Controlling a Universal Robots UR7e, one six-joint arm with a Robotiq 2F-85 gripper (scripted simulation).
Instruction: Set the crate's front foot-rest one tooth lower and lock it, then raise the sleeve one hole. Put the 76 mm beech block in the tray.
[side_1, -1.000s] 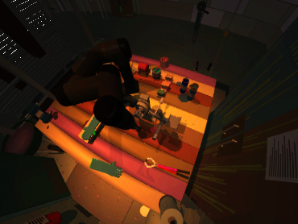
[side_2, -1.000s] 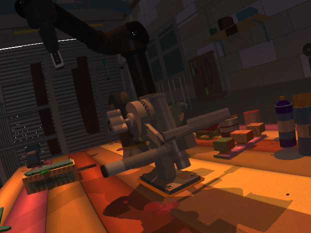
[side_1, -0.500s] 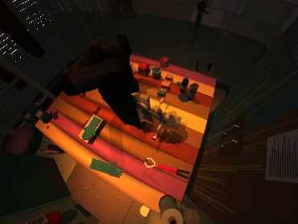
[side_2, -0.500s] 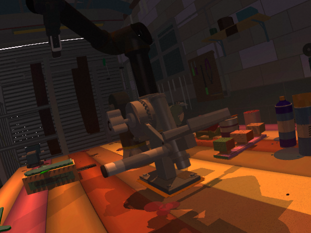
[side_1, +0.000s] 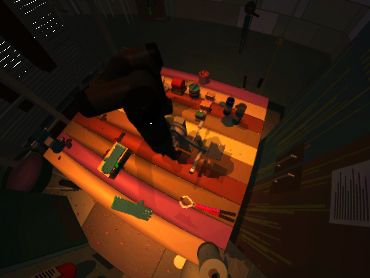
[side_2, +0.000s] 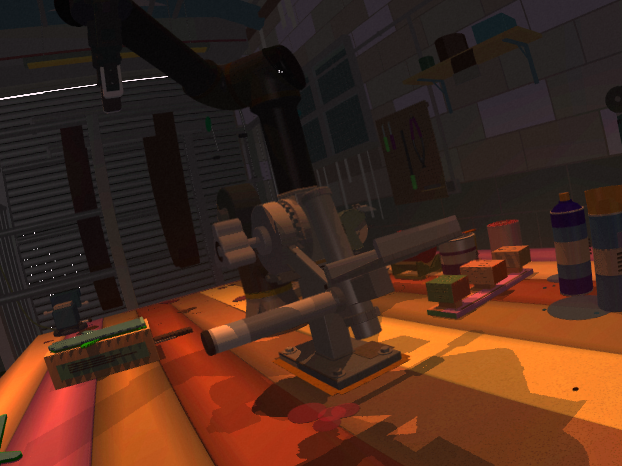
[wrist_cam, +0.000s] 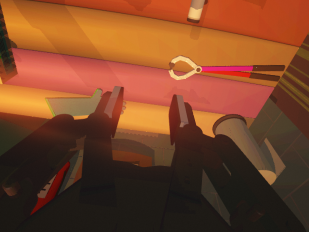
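In the middle of the striped bench stands a grey mechanism (side_2: 321, 281) on a bolted base plate, with a toothed wheel, a star knob (side_2: 232, 242) and a long foot-rest bar (side_2: 261, 324) with a white tip. Behind it to the right, three wooden blocks (side_2: 477, 273) sit in a row on a flat purple tray (side_2: 482, 296). My gripper (wrist_cam: 146, 110) hangs high above the bench's front edge, far from the mechanism. It is half open and holds nothing.
A toothed wooden crate (side_2: 103, 349) lies at the left of the bench. Pliers with pink and red handles (wrist_cam: 220, 71) and a green glove-shaped piece (side_1: 131, 207) lie near the front edge. Spray cans (side_2: 572, 251) stand at the right. A paper roll (side_1: 212, 257) is below the bench corner.
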